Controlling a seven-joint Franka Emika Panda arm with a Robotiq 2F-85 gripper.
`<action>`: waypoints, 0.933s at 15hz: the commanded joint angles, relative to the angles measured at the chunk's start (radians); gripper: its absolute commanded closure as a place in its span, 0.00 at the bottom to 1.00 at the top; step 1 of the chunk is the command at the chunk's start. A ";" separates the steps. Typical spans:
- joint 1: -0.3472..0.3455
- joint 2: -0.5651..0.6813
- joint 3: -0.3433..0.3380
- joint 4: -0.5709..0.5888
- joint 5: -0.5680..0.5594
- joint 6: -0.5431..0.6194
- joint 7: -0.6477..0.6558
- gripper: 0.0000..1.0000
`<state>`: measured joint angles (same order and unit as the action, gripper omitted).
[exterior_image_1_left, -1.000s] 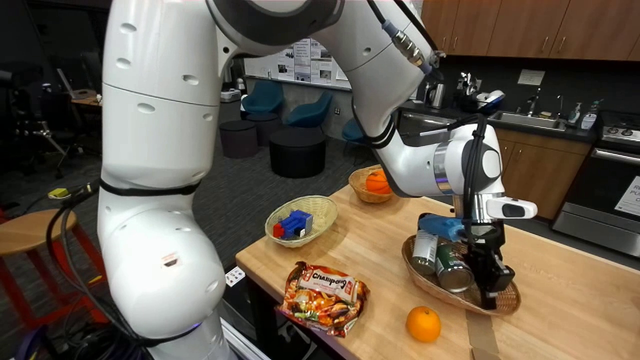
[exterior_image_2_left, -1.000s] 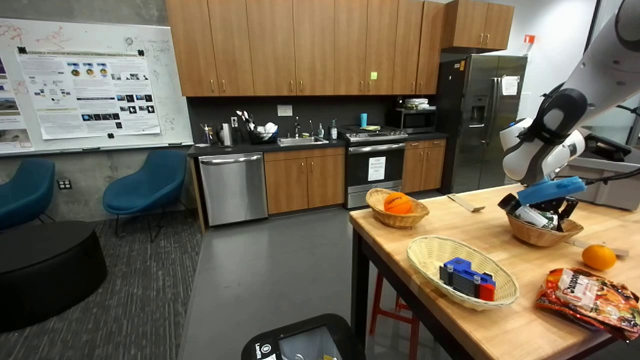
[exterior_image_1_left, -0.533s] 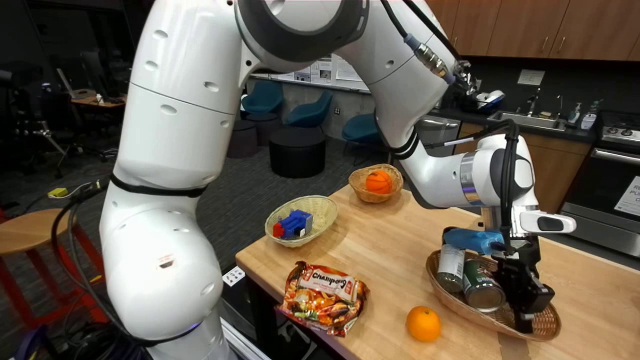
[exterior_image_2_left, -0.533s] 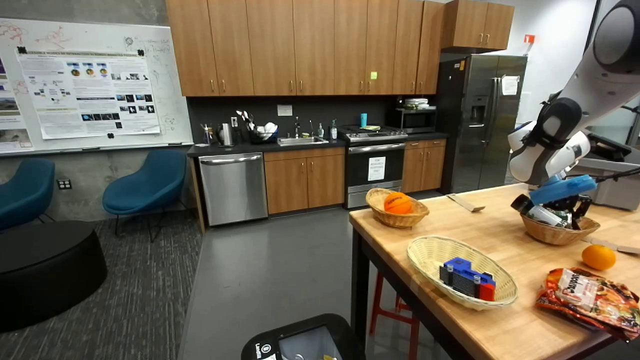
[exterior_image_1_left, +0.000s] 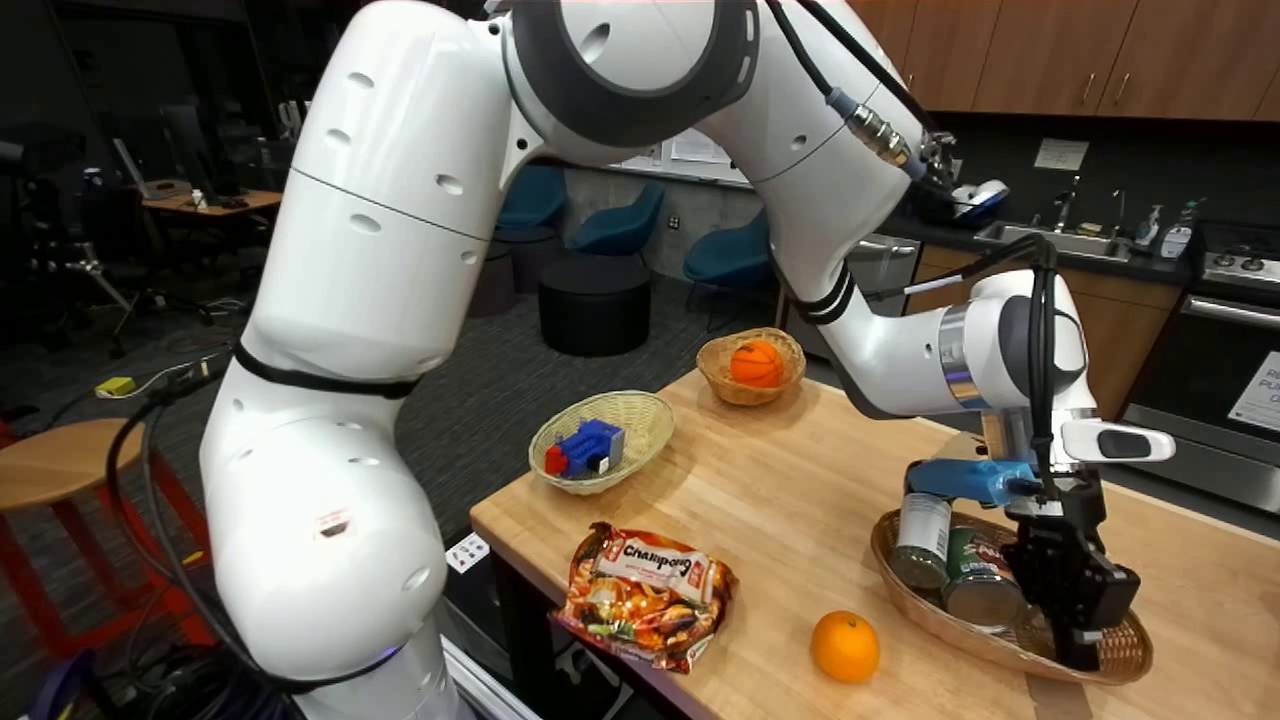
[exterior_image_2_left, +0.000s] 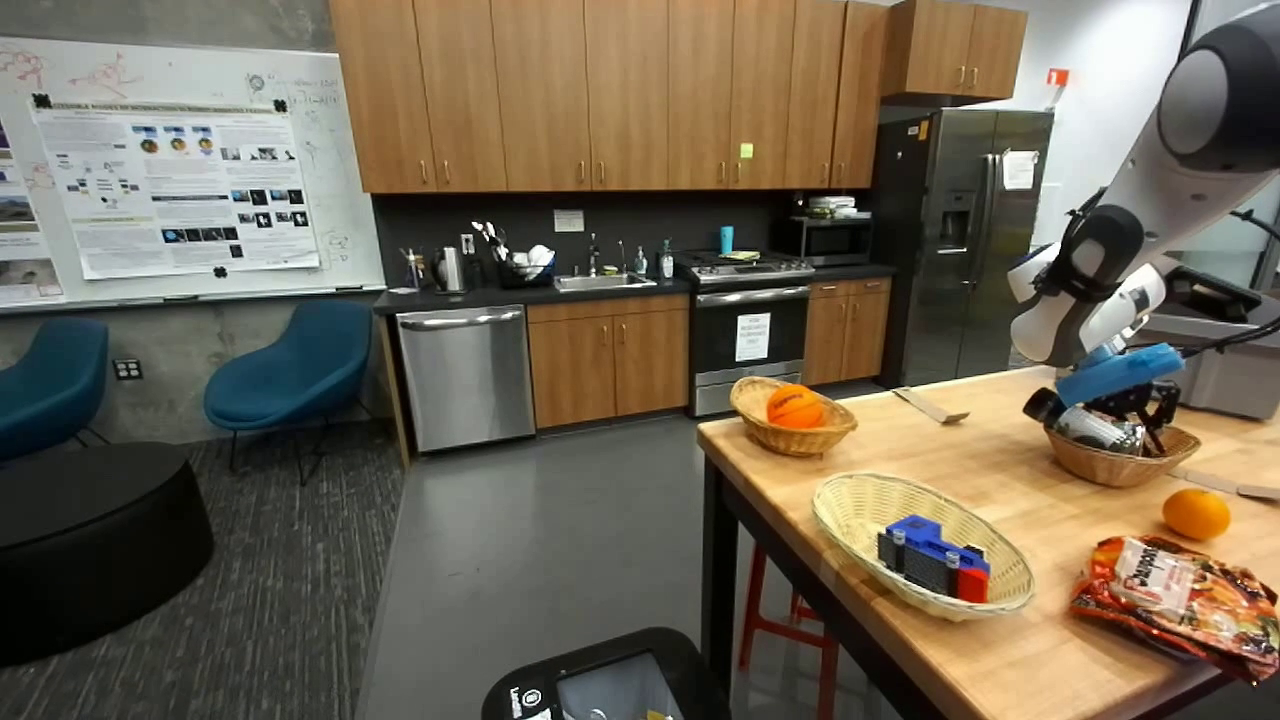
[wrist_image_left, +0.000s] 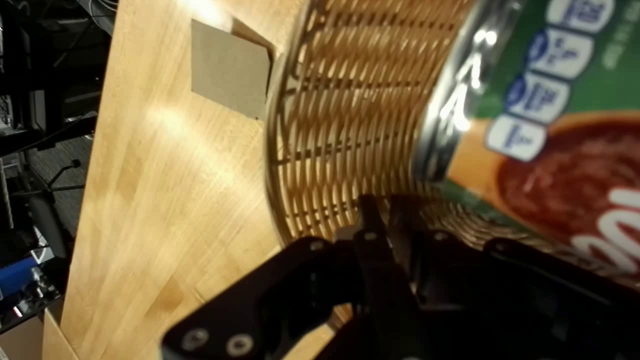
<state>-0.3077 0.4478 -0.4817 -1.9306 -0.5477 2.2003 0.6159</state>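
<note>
Cream-coloured basket (exterior_image_1_left: 648, 430) at the left of an exterior view, well apart from the jaws, carries a blue-and-red toy (exterior_image_1_left: 590, 447). Next come a noodle packet (exterior_image_1_left: 650, 600), also well apart from the jaws on the worktop (exterior_image_1_left: 790, 500), and a small basket (exterior_image_1_left: 714, 362) holding a basketball (exterior_image_1_left: 757, 364). Nearer to the jaws lies an orange (exterior_image_1_left: 845, 647). Inside the brown basket (wrist_image_left: 345, 125), a white-labelled container (exterior_image_1_left: 922, 540) leans near the jaws, then a green can (exterior_image_1_left: 985, 590) just beside them. Rightmost, the jaws reach down into that basket's end, almost together with a slim gap; whether they pinch the weave cannot be told. The step in hand looks like work at this basket end; the next move probably calls for clearing the rim without nudging the can.
</note>
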 joint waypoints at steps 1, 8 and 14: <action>0.008 -0.028 0.002 -0.035 0.006 0.038 0.002 0.59; 0.091 -0.150 -0.002 -0.101 -0.066 -0.009 0.047 0.21; 0.127 -0.260 0.039 -0.126 -0.197 -0.099 0.117 0.00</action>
<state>-0.1909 0.2763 -0.4684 -2.0130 -0.6791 2.1497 0.6911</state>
